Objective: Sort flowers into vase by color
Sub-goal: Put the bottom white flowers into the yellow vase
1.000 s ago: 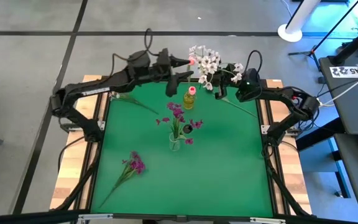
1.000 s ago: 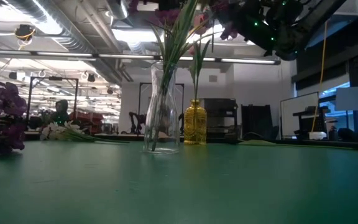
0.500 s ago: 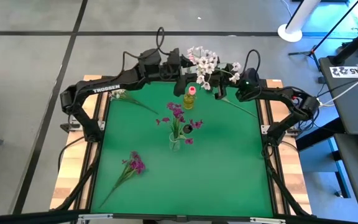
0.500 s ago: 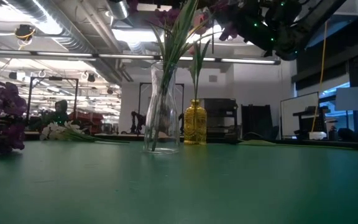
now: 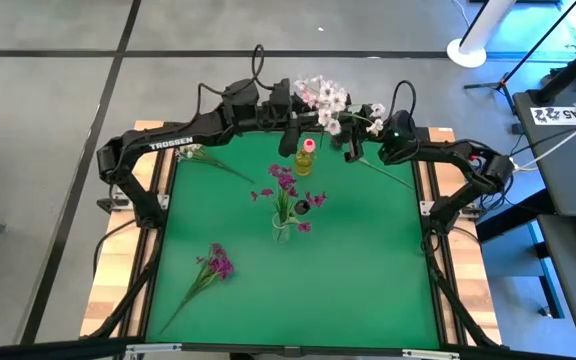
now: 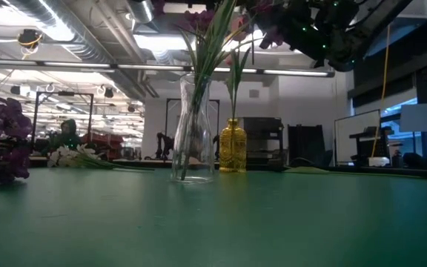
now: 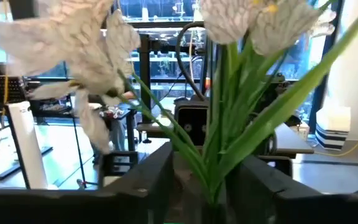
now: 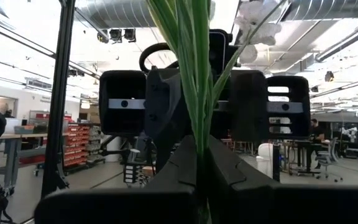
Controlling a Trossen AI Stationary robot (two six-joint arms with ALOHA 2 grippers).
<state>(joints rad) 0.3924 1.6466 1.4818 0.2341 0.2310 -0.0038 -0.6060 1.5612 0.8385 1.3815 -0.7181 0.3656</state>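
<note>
A bunch of white flowers on green stems hangs in the air over the table's far edge, between both arms. My right gripper is shut on its stems. My left gripper has come from the left and is closing about the stems higher up, just below the blossoms. A yellow vase stands below with one pink bloom in it. A clear vase at mid-table holds purple flowers. A purple sprig lies near the left. My left gripper has the bunch's green stems between its two fingers, just under the blossoms. The fingers come level from the table's left and lie across the stems. The bunch is clear of the table. My right gripper pinches the lower part of the same stems between its two shut fingers. It comes from the table's right, slanting upward. The stems rise out of the fingers toward the left gripper, lifted clear of the table.
A white sprig lies by the far left edge and a loose green stem by the far right. In the low view the clear vase and yellow vase stand mid-table; the near green surface is bare.
My left gripper has moved toward the table's right, up to the white bunch held by my right gripper, and its fingers are drawing together about the stems. The right gripper has kept its hold.
</note>
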